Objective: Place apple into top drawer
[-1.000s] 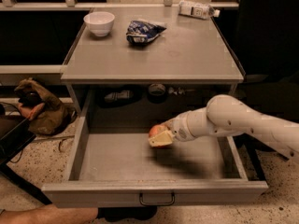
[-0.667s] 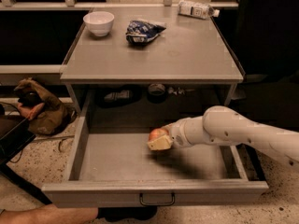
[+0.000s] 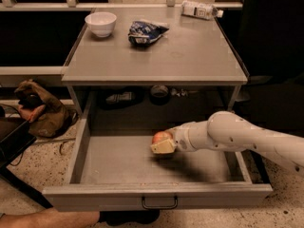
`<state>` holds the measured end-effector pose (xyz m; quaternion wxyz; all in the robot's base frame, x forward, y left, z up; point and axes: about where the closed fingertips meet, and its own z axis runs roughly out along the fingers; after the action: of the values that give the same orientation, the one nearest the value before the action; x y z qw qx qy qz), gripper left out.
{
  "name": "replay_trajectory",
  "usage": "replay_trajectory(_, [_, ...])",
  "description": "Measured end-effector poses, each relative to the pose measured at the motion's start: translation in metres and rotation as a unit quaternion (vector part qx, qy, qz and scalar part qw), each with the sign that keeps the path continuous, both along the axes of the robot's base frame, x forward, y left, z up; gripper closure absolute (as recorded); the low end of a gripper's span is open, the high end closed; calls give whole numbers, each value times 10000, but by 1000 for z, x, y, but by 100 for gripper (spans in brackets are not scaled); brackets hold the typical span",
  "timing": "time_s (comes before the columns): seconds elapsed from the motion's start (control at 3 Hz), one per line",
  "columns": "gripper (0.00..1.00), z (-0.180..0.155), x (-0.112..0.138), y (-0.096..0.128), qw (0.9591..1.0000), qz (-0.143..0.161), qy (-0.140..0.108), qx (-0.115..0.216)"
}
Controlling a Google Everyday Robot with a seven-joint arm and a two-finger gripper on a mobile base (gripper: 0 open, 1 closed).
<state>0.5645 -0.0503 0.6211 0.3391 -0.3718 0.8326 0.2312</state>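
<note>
The top drawer (image 3: 118,194) is pulled open under the grey table, its dark wire handle at the front centre. My gripper (image 3: 162,145) reaches in from the right on a white arm and sits low inside the drawer, near its middle. It is shut on the orange-red apple (image 3: 160,137), which shows between the fingers just above the drawer floor. I cannot tell whether the apple touches the floor.
On the table top (image 3: 190,61) stand a white bowl (image 3: 100,23), a blue snack bag (image 3: 145,32) and a lying bottle (image 3: 202,10). A brown bag (image 3: 40,110) lies on the floor to the left. Dark items sit on the shelf behind the drawer.
My arm has barely moved in the drawer with the apple still held.
</note>
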Motion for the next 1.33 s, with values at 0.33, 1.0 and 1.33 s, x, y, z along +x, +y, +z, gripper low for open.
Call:
replay_trajectory(0.33, [81,0,0,0,10000,0,0,0])
replay_trajectory(1.0, [35,0,0,0,10000,1,0,0])
replay_trajectory(1.33, [12,0,0,0,10000,1,0,0])
